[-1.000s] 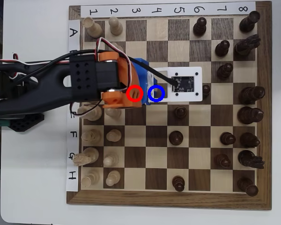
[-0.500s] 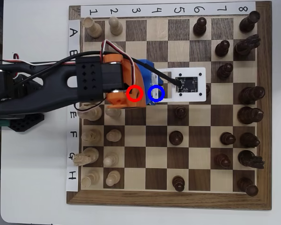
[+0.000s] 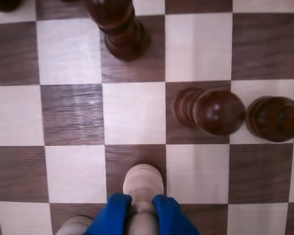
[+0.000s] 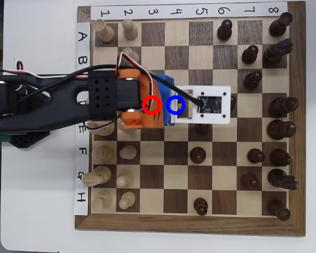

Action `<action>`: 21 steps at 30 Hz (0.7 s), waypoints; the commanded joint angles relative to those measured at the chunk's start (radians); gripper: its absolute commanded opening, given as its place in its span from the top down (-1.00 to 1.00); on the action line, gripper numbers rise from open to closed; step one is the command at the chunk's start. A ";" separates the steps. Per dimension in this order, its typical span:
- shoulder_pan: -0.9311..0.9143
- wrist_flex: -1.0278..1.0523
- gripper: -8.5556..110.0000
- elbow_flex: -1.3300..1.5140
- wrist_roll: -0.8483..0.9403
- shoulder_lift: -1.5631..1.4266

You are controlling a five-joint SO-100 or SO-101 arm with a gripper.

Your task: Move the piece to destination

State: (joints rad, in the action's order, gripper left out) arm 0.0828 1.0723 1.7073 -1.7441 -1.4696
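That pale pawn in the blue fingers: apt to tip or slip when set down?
Probably stiff: the pawn looks like turned wood. Its smooth rounded body between the gripper fingers could slip or pivot, though they look closed on its stem. Tall and narrow, it may tip if released tilted; the dark pawn nearby leaves some room.

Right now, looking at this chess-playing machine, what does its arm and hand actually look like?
In the overhead view the arm is matte black plastic with an oval cut-out and a block dotted with small holes. Its wrist section is orange, with red, white and black wires looping over it. A white camera mount sits up front. In the wrist view the hand has two rounded blue fingers.
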 commanded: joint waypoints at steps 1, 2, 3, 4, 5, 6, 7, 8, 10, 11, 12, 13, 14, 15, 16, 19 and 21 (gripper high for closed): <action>-0.025 -0.044 0.86 -0.002 -0.459 -0.008; -0.021 -0.046 0.86 -0.003 -0.459 -0.008; -0.018 -0.048 0.86 -0.005 -0.459 -0.008; -0.015 -0.048 0.86 -0.009 -0.459 -0.008; -0.012 -0.048 0.86 -0.012 -0.459 -0.006; -0.008 -0.049 0.86 -0.015 -0.460 -0.006; -0.003 -0.049 0.86 -0.018 -0.460 -0.006; 0.000 -0.049 0.86 -0.020 -0.462 -0.006; 0.008 -0.049 0.86 -0.025 -0.466 -0.005; 0.011 -0.051 0.86 -0.025 -0.469 -0.003; 0.014 -0.051 0.86 -0.025 -0.471 -0.003; 0.018 -0.051 0.86 -0.025 -0.472 -0.002; 0.021 -0.052 0.86 -0.025 -0.472 0.000; 0.023 -0.054 0.86 -0.025 -0.472 0.000; 0.026 -0.054 0.86 -0.025 -0.474 0.002; 0.031 -0.054 0.86 -0.025 -0.476 0.008; 0.034 -0.057 0.86 -0.025 -0.479 0.011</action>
State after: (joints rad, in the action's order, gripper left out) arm 0.0844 1.0677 1.7073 -1.7441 -1.4511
